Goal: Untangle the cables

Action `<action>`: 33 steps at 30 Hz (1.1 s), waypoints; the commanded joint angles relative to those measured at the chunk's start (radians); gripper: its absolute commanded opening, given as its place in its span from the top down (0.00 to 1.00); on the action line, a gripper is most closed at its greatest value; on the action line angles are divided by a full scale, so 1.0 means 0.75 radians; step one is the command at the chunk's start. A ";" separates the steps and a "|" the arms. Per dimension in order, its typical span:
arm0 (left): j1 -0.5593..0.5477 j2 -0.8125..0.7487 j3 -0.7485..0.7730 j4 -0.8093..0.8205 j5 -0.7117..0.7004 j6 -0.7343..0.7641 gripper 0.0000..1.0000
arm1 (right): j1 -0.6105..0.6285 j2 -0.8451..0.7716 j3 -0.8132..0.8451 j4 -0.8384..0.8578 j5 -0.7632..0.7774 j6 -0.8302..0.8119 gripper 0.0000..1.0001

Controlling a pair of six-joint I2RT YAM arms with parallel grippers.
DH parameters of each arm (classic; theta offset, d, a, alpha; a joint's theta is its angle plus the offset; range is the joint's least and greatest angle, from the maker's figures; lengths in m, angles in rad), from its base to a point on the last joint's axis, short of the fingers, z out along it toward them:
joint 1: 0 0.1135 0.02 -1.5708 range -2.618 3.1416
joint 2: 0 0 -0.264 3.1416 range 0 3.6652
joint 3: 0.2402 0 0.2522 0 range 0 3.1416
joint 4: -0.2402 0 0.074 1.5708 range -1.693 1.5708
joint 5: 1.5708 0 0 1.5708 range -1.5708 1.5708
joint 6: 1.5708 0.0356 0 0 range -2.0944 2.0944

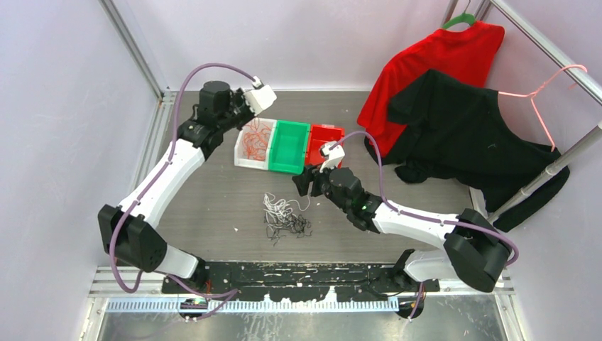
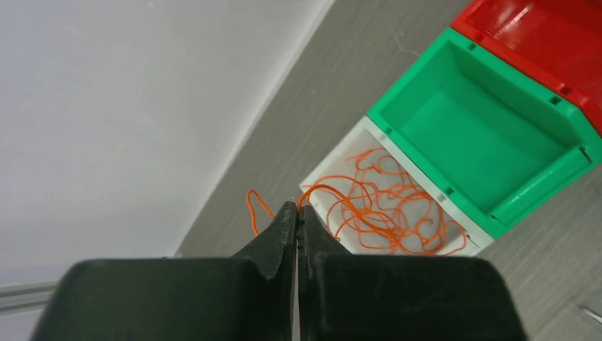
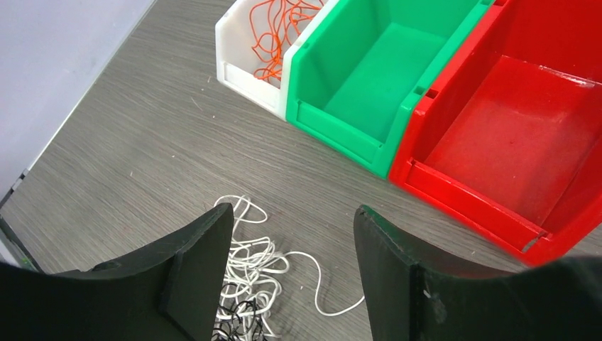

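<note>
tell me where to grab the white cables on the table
Pinch the far loops of the white cables, coming straight down with the open right gripper: they lie flat, clear of the black cables tangled at the near end.

Orange wires (image 2: 383, 213) are seen in a white bin (image 3: 245, 74), with a green bin (image 3: 376, 71) and a red bin (image 3: 511, 121) alongside. White and black wires (image 1: 284, 217) are shown on the grey, wood-grained table (image 3: 142, 142) — a red shirt (image 1: 440, 57) and a black shirt (image 1: 461, 128) are also seen.
</note>
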 commanded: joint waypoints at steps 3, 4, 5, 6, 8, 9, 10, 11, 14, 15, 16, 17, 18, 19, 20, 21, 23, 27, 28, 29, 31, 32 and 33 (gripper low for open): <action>0.001 0.096 -0.045 -0.021 -0.010 -0.070 1.00 | -0.004 -0.057 0.011 0.011 0.030 0.008 0.32; 0.001 0.114 -0.056 0.007 -0.018 -0.066 1.00 | -0.005 -0.061 0.010 0.009 0.033 0.009 0.32; 0.001 0.133 -0.063 0.024 -0.022 -0.067 1.00 | -0.005 -0.063 0.006 0.007 0.035 0.009 0.32; 0.001 0.151 -0.066 0.034 -0.023 -0.067 1.00 | -0.005 -0.063 0.008 0.005 0.038 0.008 0.33; 0.001 0.187 -0.067 0.045 -0.017 -0.069 1.00 | -0.008 -0.063 0.003 0.004 0.043 0.008 0.33; 0.001 0.202 -0.070 0.057 -0.014 -0.068 1.00 | -0.008 -0.059 0.002 0.004 0.046 0.010 0.33; 0.001 0.220 -0.071 0.070 -0.014 -0.064 1.00 | -0.009 -0.058 0.003 0.006 0.048 0.010 0.33; -0.001 0.237 -0.070 0.087 -0.017 -0.060 1.00 | -0.009 -0.054 0.003 0.007 0.048 0.012 0.33; 0.002 0.300 -0.058 0.126 -0.044 -0.050 1.00 | -0.012 -0.043 0.002 0.012 0.048 0.015 0.33; 0.004 0.322 -0.056 0.143 -0.054 -0.047 1.00 | -0.011 -0.041 0.002 0.013 0.048 0.016 0.33; 0.009 0.341 -0.055 0.161 -0.054 -0.047 1.00 | -0.013 -0.039 -0.001 0.014 0.049 0.016 0.33; 0.013 0.369 -0.055 0.178 -0.053 -0.047 1.00 | -0.014 -0.040 -0.004 0.015 0.050 0.016 0.33; 0.016 0.390 -0.056 0.195 -0.052 -0.044 1.00 | -0.015 -0.040 -0.006 0.015 0.053 0.017 0.33; 0.017 0.410 -0.062 0.214 -0.053 -0.042 1.00 | -0.016 -0.040 -0.011 0.015 0.056 0.018 0.33; 0.018 0.427 -0.072 0.232 -0.052 -0.044 1.00 | -0.018 -0.043 -0.015 0.014 0.058 0.020 0.33; 0.019 0.444 -0.080 0.251 -0.051 -0.047 1.00 | -0.019 -0.046 -0.019 0.015 0.059 0.023 0.33; 0.017 0.479 -0.096 0.272 -0.048 -0.065 1.00 | -0.022 -0.058 -0.029 0.013 0.061 0.029 0.33; 0.028 0.539 -0.100 0.269 -0.048 -0.075 1.00 | -0.025 -0.094 -0.055 -0.021 0.064 0.049 0.34; 0.032 0.551 -0.100 0.269 -0.047 -0.075 1.00 | -0.026 -0.105 -0.060 -0.036 0.065 0.056 0.33; 0.039 0.562 -0.097 0.266 -0.048 -0.075 1.00 | -0.026 -0.117 -0.067 -0.050 0.064 0.063 0.33; 0.052 0.593 -0.080 0.242 -0.044 -0.077 1.00 | -0.026 -0.143 -0.076 -0.102 0.066 0.087 0.33; 0.060 0.608 -0.058 0.208 -0.036 -0.080 1.00 | -0.026 -0.157 -0.073 -0.143 0.071 0.100 0.33; 0.069 0.622 -0.029 0.162 -0.022 -0.088 1.00 | -0.026 -0.171 -0.065 -0.195 0.074 0.112 0.33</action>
